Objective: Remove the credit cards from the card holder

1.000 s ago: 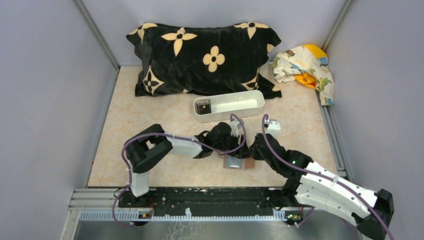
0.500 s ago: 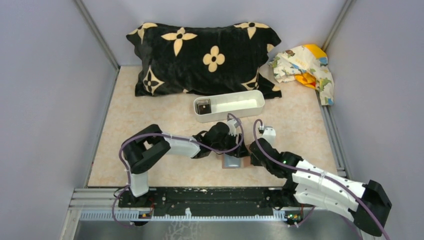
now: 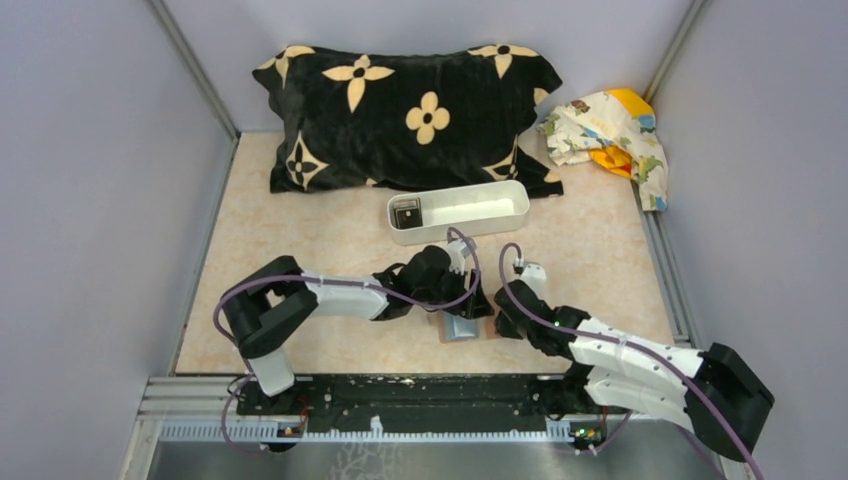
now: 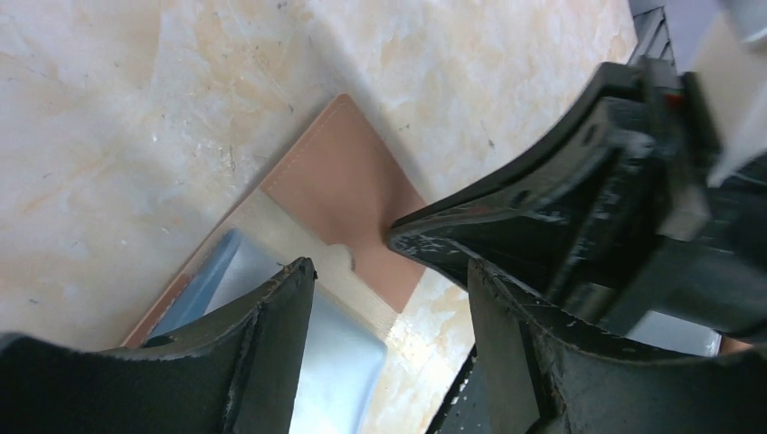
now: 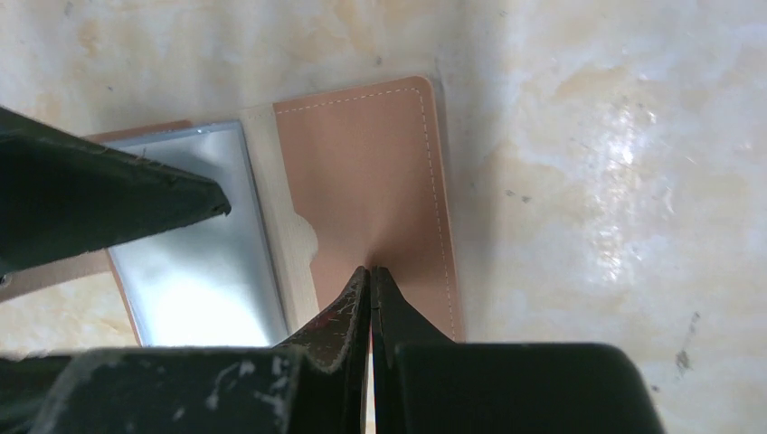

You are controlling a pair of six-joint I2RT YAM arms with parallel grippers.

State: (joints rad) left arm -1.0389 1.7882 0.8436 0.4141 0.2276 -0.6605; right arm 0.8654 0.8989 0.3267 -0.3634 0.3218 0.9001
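Note:
The card holder lies open on the table between the two arms. In the right wrist view it shows a silvery light-blue panel on the left and a brown pocket on the right. A pale cream strip runs at the pocket's mouth; I cannot tell whether it is a card. My right gripper is shut, its tips pressing on the brown pocket. My left gripper is open and empty, just above the blue half. A dark card-like thing lies in the tray's left end.
A long white tray stands just beyond the grippers. A black pillow with tan flowers lies at the back. A crumpled printed cloth is at the back right. Grey walls close in both sides.
The right gripper has come lower and nearer over the card holder. The right arm has moved down and its tips have come onto the brown pocket. The card holder has slid slightly left.

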